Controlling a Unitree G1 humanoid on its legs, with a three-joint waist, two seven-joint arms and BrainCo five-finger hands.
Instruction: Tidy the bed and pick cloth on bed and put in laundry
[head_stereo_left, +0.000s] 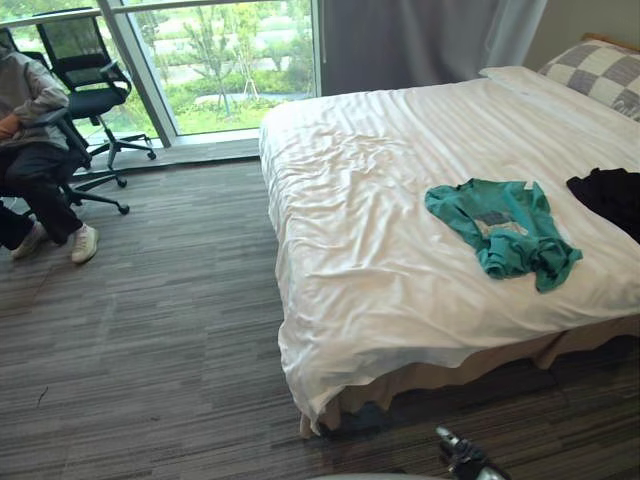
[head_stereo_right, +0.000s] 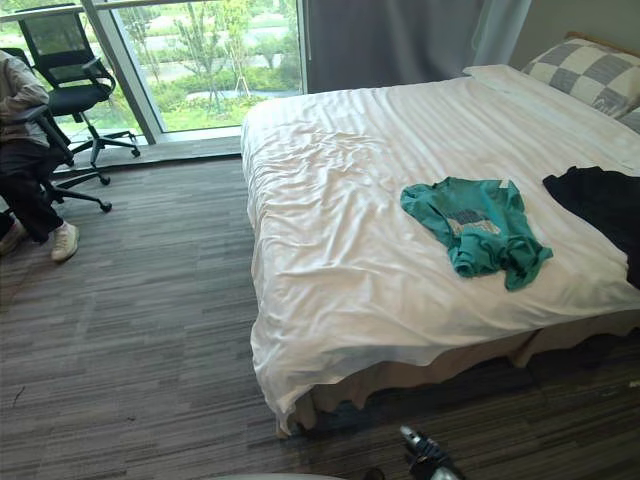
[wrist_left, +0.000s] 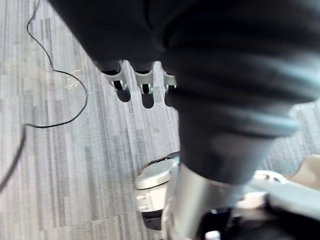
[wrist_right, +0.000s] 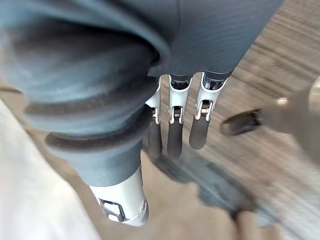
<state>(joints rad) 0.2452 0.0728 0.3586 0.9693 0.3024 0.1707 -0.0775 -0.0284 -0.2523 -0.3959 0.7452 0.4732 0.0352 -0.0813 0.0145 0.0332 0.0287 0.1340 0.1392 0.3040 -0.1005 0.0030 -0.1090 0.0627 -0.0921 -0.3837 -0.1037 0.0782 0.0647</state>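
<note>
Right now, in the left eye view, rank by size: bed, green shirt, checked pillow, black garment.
Bed
green shirt
then checked pillow and black garment: alike, both cut off at the edge, unranked.

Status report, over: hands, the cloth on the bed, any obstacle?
Left hand and right hand open, empty, down over the floor. Green cloth and black cloth lie on bed, untouched. Person seated by window, well aside.
</note>
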